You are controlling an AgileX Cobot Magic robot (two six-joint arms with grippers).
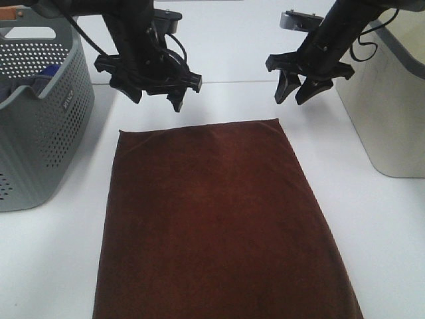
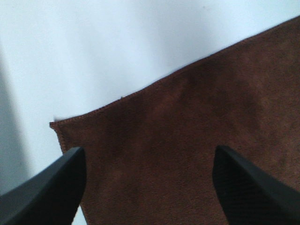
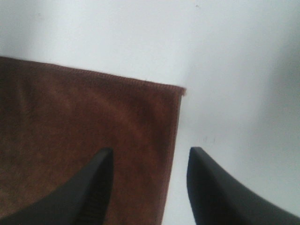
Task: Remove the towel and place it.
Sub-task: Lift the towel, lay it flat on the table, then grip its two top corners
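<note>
The maroon towel (image 1: 212,219) lies spread flat on the white table, reaching from the middle to the near edge. My left gripper (image 1: 154,93) hangs open and empty above the table just beyond the towel's far left corner (image 2: 58,125). My right gripper (image 1: 297,90) hangs open and empty just beyond the far right corner (image 3: 178,89). In the left wrist view both fingers stand wide apart over the towel (image 2: 187,150). In the right wrist view one finger is over the towel (image 3: 84,154) and the other over bare table.
A grey perforated basket (image 1: 40,119) stands at the left with a blue cloth (image 1: 46,73) inside. A pale bin (image 1: 392,100) stands at the right. The white table (image 1: 226,66) runs behind the towel.
</note>
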